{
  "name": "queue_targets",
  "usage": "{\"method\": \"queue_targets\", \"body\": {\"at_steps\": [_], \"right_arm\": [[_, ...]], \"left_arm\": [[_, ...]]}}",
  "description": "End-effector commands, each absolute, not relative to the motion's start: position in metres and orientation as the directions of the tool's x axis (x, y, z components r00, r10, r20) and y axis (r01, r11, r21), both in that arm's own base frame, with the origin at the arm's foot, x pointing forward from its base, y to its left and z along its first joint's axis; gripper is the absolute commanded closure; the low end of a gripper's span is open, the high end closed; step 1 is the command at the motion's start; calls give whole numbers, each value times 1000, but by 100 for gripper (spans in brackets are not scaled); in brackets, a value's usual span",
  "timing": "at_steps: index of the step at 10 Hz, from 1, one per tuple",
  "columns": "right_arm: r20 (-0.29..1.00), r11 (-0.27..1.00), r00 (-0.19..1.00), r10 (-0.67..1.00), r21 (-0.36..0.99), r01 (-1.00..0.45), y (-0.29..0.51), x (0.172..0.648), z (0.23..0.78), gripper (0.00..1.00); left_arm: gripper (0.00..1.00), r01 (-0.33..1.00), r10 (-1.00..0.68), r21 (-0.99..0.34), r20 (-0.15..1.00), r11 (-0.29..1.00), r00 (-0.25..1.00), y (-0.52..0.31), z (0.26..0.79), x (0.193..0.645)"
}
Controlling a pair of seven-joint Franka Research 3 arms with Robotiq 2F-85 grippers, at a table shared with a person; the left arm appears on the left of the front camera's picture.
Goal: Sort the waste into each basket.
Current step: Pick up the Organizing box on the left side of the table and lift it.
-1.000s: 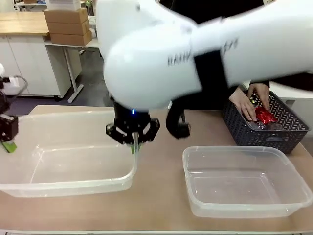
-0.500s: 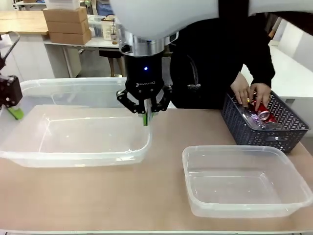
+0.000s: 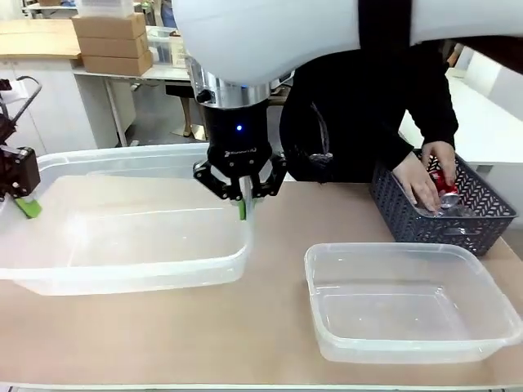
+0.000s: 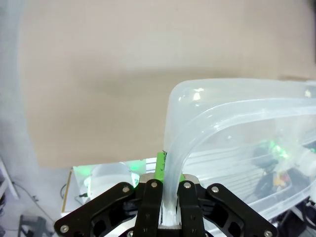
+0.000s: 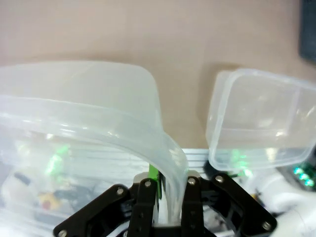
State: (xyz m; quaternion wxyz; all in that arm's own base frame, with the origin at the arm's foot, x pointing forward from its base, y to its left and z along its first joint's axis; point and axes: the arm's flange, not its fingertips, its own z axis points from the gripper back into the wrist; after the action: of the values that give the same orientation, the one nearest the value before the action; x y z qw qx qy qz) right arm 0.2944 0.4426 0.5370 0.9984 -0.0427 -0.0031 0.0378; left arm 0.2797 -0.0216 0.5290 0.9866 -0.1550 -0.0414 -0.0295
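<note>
Two-sided hold on large tub (image 3: 122,265): pinched at left rim by left gripper (image 3: 24,204), at right rim by right gripper (image 3: 243,204). Smaller tub (image 3: 392,253) near front right corner of table (image 3: 270,327).

This seems to be a robotics laboratory, not a home. A large white robot arm (image 3: 270,33) reaches over a plain beige table (image 3: 270,327). At the back, stacked brown cardboard boxes (image 3: 114,45) stand near white cabinets (image 3: 49,114) with a light wooden top (image 3: 37,37). The smooth floor (image 3: 155,139) is grey, as in a work room. A person in dark clothes (image 3: 359,114) stands at the table's far side.
</note>
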Motion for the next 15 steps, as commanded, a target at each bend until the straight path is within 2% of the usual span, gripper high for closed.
{"method": "queue_targets", "body": {"at_steps": [1, 2, 3, 5, 6, 7, 10, 11, 12, 13, 14, 15], "right_arm": [[37, 995, 996, -78, -53, 80, 395, 335, 518, 94], [43, 984, 990, -137, -111, 141, 380, 342, 516, 94], [30, 980, 989, -146, -131, 149, 362, 349, 512, 94], [-30, 984, 988, -153, -91, 150, 317, 359, 492, 94], [-36, 993, 993, -114, -43, 113, 299, 349, 491, 94], [-40, 994, 994, -101, -52, 98, 288, 340, 488, 94], [-12, 980, 981, -193, 45, 193, 243, 339, 480, 94], [-11, 980, 985, -174, 100, 174, 238, 342, 476, 94], [-25, 974, 978, -208, 91, 209, 232, 350, 471, 94], [-31, 962, 973, -228, 149, 230, 230, 359, 470, 94], [-22, 960, 972, -235, 153, 236, 233, 365, 468, 94], [-16, 969, 976, -217, 119, 218, 246, 366, 468, 94]], "left_arm": [[95, 177, -184, -393, 19, 902, 983, -51, 533, 304], [95, 156, -195, -393, -61, 906, 979, -79, 527, 316], [95, 188, -241, -383, -96, 904, 966, -109, 520, 321], [95, 258, -313, -354, -108, 899, 944, -154, 515, 330], [95, 215, -275, -324, -151, 921, 949, -175, 506, 350], [95, 175, -241, -322, -178, 930, 954, -188, 501, 370], [95, 142, -240, -364, -241, 920, 940, -200, 501, 398], [95, 139, -240, -368, -244, 919, 940, -204, 500, 402], [95, 149, -247, -365, -240, 919, 939, -205, 499, 402], [95, 147, -243, -359, -237, 922, 941, -205, 499, 400], [95, 119, -216, -364, -237, 924, 947, -206, 500, 399], [95, 162, -248, -348, -216, 923, 944, -205, 491, 408]]}}
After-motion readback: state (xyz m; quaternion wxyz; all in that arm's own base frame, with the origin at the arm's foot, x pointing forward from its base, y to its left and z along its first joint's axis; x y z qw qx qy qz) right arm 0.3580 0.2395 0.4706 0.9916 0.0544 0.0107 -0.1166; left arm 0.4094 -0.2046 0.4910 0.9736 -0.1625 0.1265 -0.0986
